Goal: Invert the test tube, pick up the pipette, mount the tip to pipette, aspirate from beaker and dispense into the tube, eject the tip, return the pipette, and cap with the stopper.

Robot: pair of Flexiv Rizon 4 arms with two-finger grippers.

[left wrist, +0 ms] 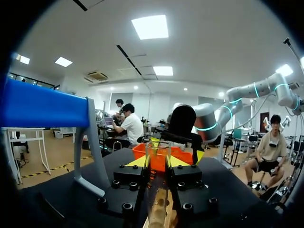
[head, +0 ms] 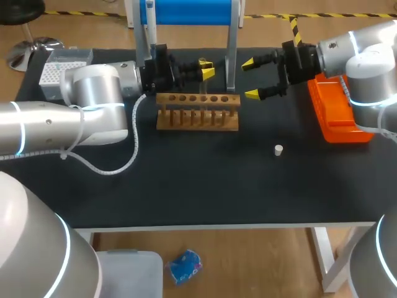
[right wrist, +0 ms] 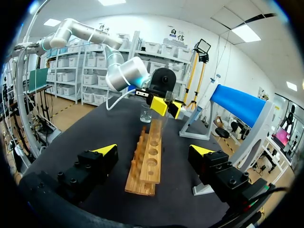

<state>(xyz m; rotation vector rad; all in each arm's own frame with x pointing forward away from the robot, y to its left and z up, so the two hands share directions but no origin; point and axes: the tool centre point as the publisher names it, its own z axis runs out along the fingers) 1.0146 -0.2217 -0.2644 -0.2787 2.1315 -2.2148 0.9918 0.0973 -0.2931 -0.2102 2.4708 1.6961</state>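
Left gripper (left wrist: 158,162) pinches the glass test tube (left wrist: 158,153) between both yellow tips. The tube is roughly upright over the back of the wooden tube rack (head: 197,119), and I cannot tell whether its lower end sits in a hole. Right gripper (head: 250,79) has jaws spread wide with nothing between them, just off the rack's right end. White stopper (head: 278,149) lies on the black table (head: 186,186) in front and right of the rack, well apart; the orange tray (head: 340,127) is farther right of the rack, and a small glass beaker (right wrist: 146,115) stands past its opposite end.
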